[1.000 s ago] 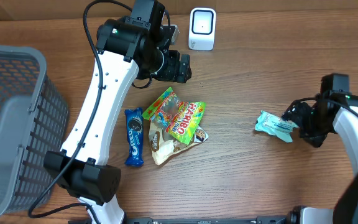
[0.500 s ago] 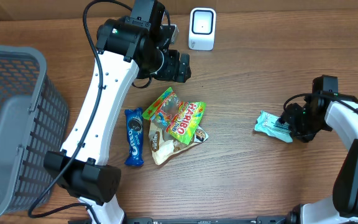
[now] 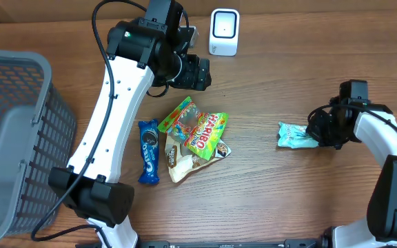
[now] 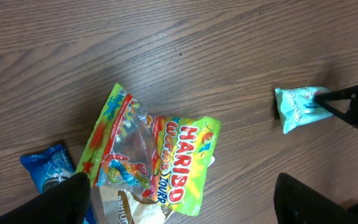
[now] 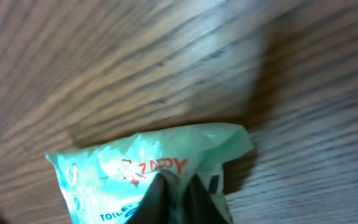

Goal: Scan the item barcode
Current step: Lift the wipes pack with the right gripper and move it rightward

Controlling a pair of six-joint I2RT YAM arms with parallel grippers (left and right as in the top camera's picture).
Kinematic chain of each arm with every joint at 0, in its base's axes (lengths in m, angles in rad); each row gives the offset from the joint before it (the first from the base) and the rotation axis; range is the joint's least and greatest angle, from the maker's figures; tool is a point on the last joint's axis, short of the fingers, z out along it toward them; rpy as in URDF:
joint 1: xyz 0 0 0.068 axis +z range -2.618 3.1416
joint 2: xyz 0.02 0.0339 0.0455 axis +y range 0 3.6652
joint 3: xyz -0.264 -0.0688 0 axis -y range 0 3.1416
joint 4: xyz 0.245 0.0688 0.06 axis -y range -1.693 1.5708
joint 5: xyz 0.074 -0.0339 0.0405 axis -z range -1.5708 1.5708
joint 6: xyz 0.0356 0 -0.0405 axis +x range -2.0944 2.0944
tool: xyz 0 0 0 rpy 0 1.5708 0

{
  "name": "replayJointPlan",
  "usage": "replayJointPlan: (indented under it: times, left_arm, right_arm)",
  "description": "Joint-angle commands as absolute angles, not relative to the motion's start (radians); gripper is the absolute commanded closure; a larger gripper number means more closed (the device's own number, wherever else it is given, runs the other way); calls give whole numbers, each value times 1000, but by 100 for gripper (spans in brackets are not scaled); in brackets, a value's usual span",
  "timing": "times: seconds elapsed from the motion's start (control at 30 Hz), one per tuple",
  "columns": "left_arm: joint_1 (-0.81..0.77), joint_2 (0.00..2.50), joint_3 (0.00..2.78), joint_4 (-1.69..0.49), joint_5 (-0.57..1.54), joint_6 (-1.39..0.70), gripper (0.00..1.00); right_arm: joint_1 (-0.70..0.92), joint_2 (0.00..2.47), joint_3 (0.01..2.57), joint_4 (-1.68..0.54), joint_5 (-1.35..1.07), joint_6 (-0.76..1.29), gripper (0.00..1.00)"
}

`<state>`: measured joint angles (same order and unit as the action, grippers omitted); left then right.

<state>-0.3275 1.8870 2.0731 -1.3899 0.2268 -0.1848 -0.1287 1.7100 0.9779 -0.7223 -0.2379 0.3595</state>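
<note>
Nearest the arm bases, a heap of snack packs lies on the wood-grain table (image 3: 288, 207), well to the near side of the white scanner (image 3: 224, 31) and a little to its left. The heap holds a slim, glossy blue Oreo sleeve (image 3: 148, 151), a crinkled beige wrapper (image 3: 178, 167), and a shiny green-and-yellow Haribo bag (image 3: 209, 134). The Haribo bag is a clear-windowed gummy bag (image 3: 179, 116) with a bright green and red border.

Level with the heap, near-right of the scanner and well apart from it, the small pale-teal soft plastic packet (image 3: 291, 135) rests on the table. The right gripper (image 3: 317, 138) has its dark jaws pinched on the packet's crimped right edge.

Closer in, just near-left of the scanner, the left gripper (image 3: 198, 74) hangs over the table with its jaws spread wide, gripping nothing. The scanner itself is a rounded white box by the far edge. Far to its left stands a grey plastic lattice basket (image 3: 19, 103).
</note>
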Motion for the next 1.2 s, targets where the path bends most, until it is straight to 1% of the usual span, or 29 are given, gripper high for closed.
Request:
replayJointPlan:
  times: [0.0, 0.17, 0.27, 0.37, 0.5, 0.67, 0.7, 0.87, 0.93, 1.0, 1.03, 1.1, 1.13, 1.17]
  left_arm:
    - [-335, 1893, 2077, -1386, 218, -188, 15]
    - [-335, 1893, 2077, -1386, 218, -188, 16]
    - [-335, 1893, 2077, -1386, 218, -188, 15]
    - [-335, 1893, 2077, -1386, 217, -188, 15]
    - [-335, 1893, 2077, -1383, 217, -188, 14]
    - [-335, 1893, 2077, -1384, 217, -187, 14]
    - [-335, 1893, 2077, -1384, 216, -187, 14]
    - [-335, 1893, 2077, -1384, 199, -187, 14]
    - [-335, 1893, 2077, -1383, 199, -187, 14]
    - [-335, 1893, 2077, -1384, 199, -187, 14]
    - [-335, 1893, 2077, -1384, 199, -187, 14]
    - [-335, 1893, 2077, -1384, 199, -187, 11]
    - [-335, 1893, 2077, -1384, 199, -187, 10]
    - [-335, 1893, 2077, -1383, 199, -187, 9]
  right_arm:
    - [-95, 1740, 952, -714, -212, 331, 96]
    - [-91, 1707, 989, -740, -205, 320, 96]
    - [-69, 1616, 1048, -806, -85, 331, 96]
    - [-9, 1536, 1102, -866, 62, 353, 96]
    - [125, 1491, 1161, -943, 265, 429, 96]
    - [328, 1517, 1173, -1064, 579, 626, 96]
    - [405, 1544, 1173, -1092, 617, 682, 96]
    - [553, 1637, 1173, -1106, 600, 774, 96]
    - [579, 1661, 1173, -1105, 562, 838, 96]
    - [553, 1658, 1175, -1092, 487, 899, 88]
    - [519, 1650, 1178, -1072, 435, 882, 86]
    - [431, 1632, 1185, -1032, 325, 775, 78]
    - [368, 1623, 1190, -1015, 257, 709, 68]
    - [299, 1617, 1195, -1002, 189, 651, 57]
